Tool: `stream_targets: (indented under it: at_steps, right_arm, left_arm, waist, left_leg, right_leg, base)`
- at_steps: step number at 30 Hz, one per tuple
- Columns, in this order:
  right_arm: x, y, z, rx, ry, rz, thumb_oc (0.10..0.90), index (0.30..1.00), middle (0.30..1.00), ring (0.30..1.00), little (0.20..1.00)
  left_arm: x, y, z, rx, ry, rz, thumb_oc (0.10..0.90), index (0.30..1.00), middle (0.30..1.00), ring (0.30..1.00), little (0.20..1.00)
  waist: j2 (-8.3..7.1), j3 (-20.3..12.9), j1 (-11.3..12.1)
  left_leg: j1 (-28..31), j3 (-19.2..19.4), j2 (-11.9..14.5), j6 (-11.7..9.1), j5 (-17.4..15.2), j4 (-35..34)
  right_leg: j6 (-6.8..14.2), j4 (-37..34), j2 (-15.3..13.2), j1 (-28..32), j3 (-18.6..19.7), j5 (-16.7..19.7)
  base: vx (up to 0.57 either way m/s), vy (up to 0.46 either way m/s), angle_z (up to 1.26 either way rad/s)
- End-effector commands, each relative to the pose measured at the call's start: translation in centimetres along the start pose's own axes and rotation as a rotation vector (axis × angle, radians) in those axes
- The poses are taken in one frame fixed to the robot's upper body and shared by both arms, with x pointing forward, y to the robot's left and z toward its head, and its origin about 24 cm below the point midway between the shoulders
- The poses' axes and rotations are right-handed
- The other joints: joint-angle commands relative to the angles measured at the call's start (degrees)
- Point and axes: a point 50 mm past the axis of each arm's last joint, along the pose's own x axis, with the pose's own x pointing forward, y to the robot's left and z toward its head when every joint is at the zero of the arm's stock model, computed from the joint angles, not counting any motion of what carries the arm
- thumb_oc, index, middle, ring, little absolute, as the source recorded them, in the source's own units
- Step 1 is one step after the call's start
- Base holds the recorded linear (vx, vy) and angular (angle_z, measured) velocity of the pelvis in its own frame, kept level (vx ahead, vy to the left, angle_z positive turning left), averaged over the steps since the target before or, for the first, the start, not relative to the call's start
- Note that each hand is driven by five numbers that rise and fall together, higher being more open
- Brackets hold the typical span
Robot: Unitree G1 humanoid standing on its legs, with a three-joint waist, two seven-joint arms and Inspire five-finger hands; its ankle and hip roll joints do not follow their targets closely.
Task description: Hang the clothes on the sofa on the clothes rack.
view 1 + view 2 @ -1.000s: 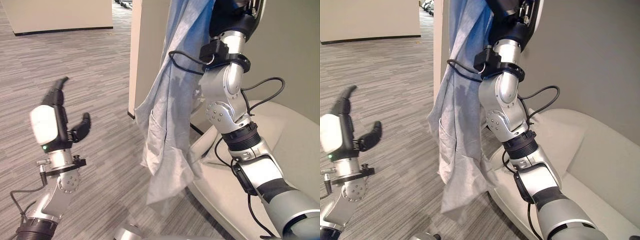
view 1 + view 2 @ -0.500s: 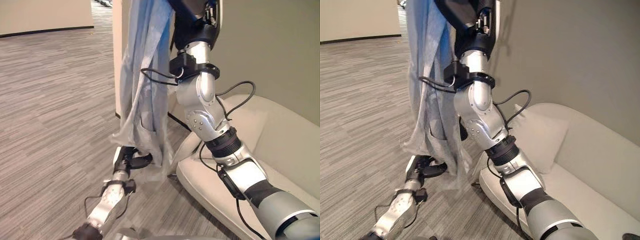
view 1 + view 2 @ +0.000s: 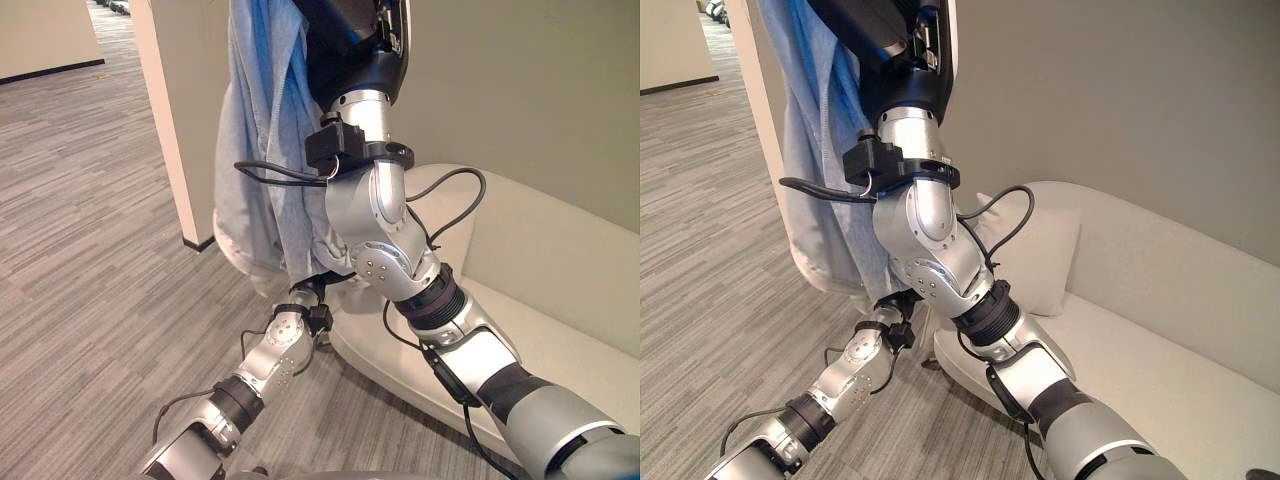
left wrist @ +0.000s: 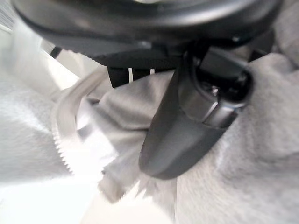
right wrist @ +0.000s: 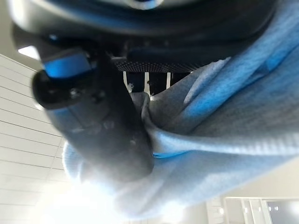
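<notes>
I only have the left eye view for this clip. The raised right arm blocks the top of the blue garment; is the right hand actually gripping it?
Observer: Yes. In the right wrist view the right hand has its thumb pressed into a bunched fold of the blue garment.
Operator: And the left hand, down by the hem?
Observer: The left wrist view shows the left hand still partly open, closing around the grey-looking cloth.
Operator: Any clothes rack in sight?
Observer: None that I can make out; behind the garment stand a pale pillar and the white sofa.
</notes>
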Motion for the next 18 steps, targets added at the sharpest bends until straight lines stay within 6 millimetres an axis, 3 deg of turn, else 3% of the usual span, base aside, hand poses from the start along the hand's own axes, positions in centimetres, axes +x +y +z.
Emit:
stream_targets:
  at_steps: [1, 5, 6, 7, 8, 9, 10, 11, 12, 13, 14, 16, 17, 18]
  right_arm:
    - [1.3, -0.3, 3.5, 0.016, -0.211, -0.012, 0.400, 0.300, 0.300, 0.300, 0.300]
    - [0.5, -4.2, 4.9, -0.109, -0.264, -0.103, 0.400, 0.300, 0.300, 0.300, 0.300]
    - [0.2, -5.1, 5.2, -0.140, -0.270, -0.115, 0.400, 0.300, 0.300, 0.300, 0.300]
    - [0.2, -5.1, 5.2, -0.140, -0.270, -0.115, 0.400, 0.300, 0.300, 0.300, 0.300]
    - [-0.8, -6.8, 5.8, -0.200, -0.281, -0.140, 0.400, 0.300, 0.300, 0.300, 0.300]
    - [-0.9, -6.8, 5.8, -0.200, -0.280, -0.141, 0.400, 0.300, 0.300, 0.300, 0.300]
    - [-1.4, -7.7, 6.1, -0.222, -0.282, -0.156, 0.400, 0.300, 0.300, 0.300, 0.300]
    - [-2.5, -9.6, 6.7, -0.275, -0.287, -0.195, 0.400, 0.300, 0.300, 0.300, 0.300]
    - [-3.3, -10.7, 7.1, -0.311, -0.283, -0.215, 0.400, 0.300, 0.300, 0.300, 0.300]
    - [-3.3, -10.7, 7.1, -0.311, -0.282, -0.215, 0.400, 0.300, 0.300, 0.300, 0.300]
    - [-4.1, -11.9, 7.6, -0.348, -0.285, -0.241, 0.400, 0.300, 0.300, 0.300, 0.300]
    - [-6.5, -14.9, 9.2, -0.435, -0.293, -0.315, 0.400, 0.300, 0.300, 0.300, 0.300]
    - [-6.5, -15.0, 9.2, -0.434, -0.293, -0.316, 0.400, 0.300, 0.300, 0.300, 0.300]
    - [-8.1, -16.6, 10.0, -0.487, -0.286, -0.353, 0.400, 0.300, 0.300, 0.300, 0.300]
  left_arm:
    - [0.9, 0.3, 4.1, -0.120, -0.208, 0.043, 0.400, 0.300, 0.300, 0.300, 0.300]
    - [-1.7, 6.7, 5.6, -0.076, -0.320, 0.311, 0.400, 0.300, 0.300, 0.300, 0.300]
    - [-2.5, 8.0, 6.0, -0.057, -0.346, 0.368, 0.400, 0.300, 0.300, 0.300, 0.300]
    - [-2.5, 8.0, 6.0, -0.057, -0.346, 0.368, 0.400, 0.300, 0.300, 0.300, 0.300]
    - [-4.5, 11.1, 7.0, 0.017, -0.410, 0.528, 0.400, 0.300, 0.300, 0.300, 0.300]
    - [-4.5, 11.2, 7.0, 0.017, -0.409, 0.529, 0.400, 0.300, 0.300, 0.300, 0.300]
    - [-5.5, 12.6, 7.6, 0.077, -0.438, 0.605, 0.400, 0.300, 0.300, 0.300, 0.300]
    - [-7.6, 15.5, 9.3, 0.207, -0.507, 0.768, 0.400, 0.300, 0.300, 0.300, 0.300]
    - [-8.8, 16.7, 10.2, 0.284, -0.540, 0.842, 0.400, 0.300, 0.300, 0.300, 0.300]
    - [-8.8, 16.7, 10.2, 0.284, -0.540, 0.843, 0.400, 0.300, 0.300, 0.300, 0.300]
    - [-9.8, 17.7, 11.3, 0.377, -0.573, 0.906, 0.400, 0.300, 0.300, 0.300, 0.300]
    - [-12.1, 19.7, 15.2, 0.672, -0.686, 1.031, 0.400, 0.300, 0.300, 0.300, 0.300]
    - [-12.1, 19.7, 15.2, 0.675, -0.685, 1.030, 0.400, 0.300, 0.300, 0.300, 0.300]
    - [-13.1, 20.1, 17.7, 0.845, -0.768, 1.068, 0.400, 0.300, 0.300, 0.300, 0.300]
  waist:
    - [0.20, -6.36, 2.46]
    - [-0.25, -6.03, 5.04]
    - [-0.38, -6.02, 5.50]
    - [-0.38, -6.03, 5.51]
    - [-0.55, -5.93, 6.53]
    - [-0.55, -5.99, 6.53]
    - [-0.62, -5.91, 7.00]
    - [-0.66, -5.74, 7.60]
    - [-0.70, -5.80, 7.67]
    - [-0.71, -5.82, 7.64]
    - [-0.59, -5.82, 7.71]
    - [-0.16, -6.08, 7.42]
    - [-0.29, -6.17, 7.34]
    - [0.47, -5.64, 6.53]
  left_leg:
    - [0.26, -3.36, -1.01, 5.06, -9.52, -0.09]
    - [0.49, -2.80, -1.67, 5.70, -9.65, -0.09]
    - [0.60, -2.62, -1.80, 5.81, -9.70, -0.09]
    - [0.59, -2.61, -1.80, 5.81, -9.70, -0.09]
    - [0.83, -2.37, -2.07, 6.09, -9.83, -0.09]
    - [0.85, -2.34, -2.09, 6.10, -9.83, -0.09]
    - [0.95, -2.27, -2.26, 6.26, -9.82, -0.09]
    - [1.07, -2.27, -2.75, 6.57, -9.81, -0.09]
    - [1.06, -2.58, -3.17, 6.83, -9.77, -0.09]
    - [1.05, -2.60, -3.18, 6.83, -9.76, -0.09]
    - [1.00, -2.79, -3.57, 7.00, -9.69, -0.09]
    - [0.67, -3.78, -5.15, 7.66, -9.33, -0.09]
    - [0.61, -3.88, -5.22, 7.68, -9.28, -0.09]
    - [0.73, -4.74, -5.99, 8.07, -9.03, -0.09]
  right_leg:
    - [0.42, 0.29, -3.81, -1.61, 0.77, -0.01]
    - [1.25, 0.29, -4.38, -1.88, 0.99, 0.26]
    - [1.39, 0.29, -4.46, -1.86, 1.04, 0.29]
    - [1.39, 0.29, -4.46, -1.86, 1.05, 0.29]
    - [1.72, 0.29, -4.71, -1.86, 1.29, 0.55]
    - [1.73, 0.29, -4.72, -1.85, 1.32, 0.54]
    - [1.91, 0.29, -4.84, -1.77, 1.45, 0.66]
    - [2.37, 0.29, -5.34, -1.61, 1.47, 1.57]
    - [2.57, 0.29, -5.78, -1.49, 1.39, 2.07]
    - [2.57, 0.29, -5.80, -1.49, 1.36, 2.07]
    - [2.81, 0.29, -6.27, -1.39, 1.17, 2.83]
    - [3.08, 0.29, -7.99, -1.01, 0.11, 5.22]
    - [3.11, 0.29, -8.06, -1.01, 0.01, 5.20]
    - [2.50, 3.28, -9.00, -1.85, -0.51, 5.84]
  base:
    - [0.00, 0.026, -0.13]
    - [-0.01, 0.086, -0.08]
    - [0.00, 0.053, -0.06]
    - [0.01, 0.093, -0.04]
    - [0.01, 0.071, -0.03]
    - [0.01, 0.104, -0.08]
    - [0.00, 0.135, -0.05]
    - [0.00, 0.195, -0.05]
    - [0.00, 0.162, -0.02]
    - [-0.01, 0.133, 0.05]
    - [0.00, 0.219, 0.06]
    - [-0.01, 0.274, 0.20]
    - [-0.03, 0.238, 0.35]
    - [-0.04, 0.216, 0.30]
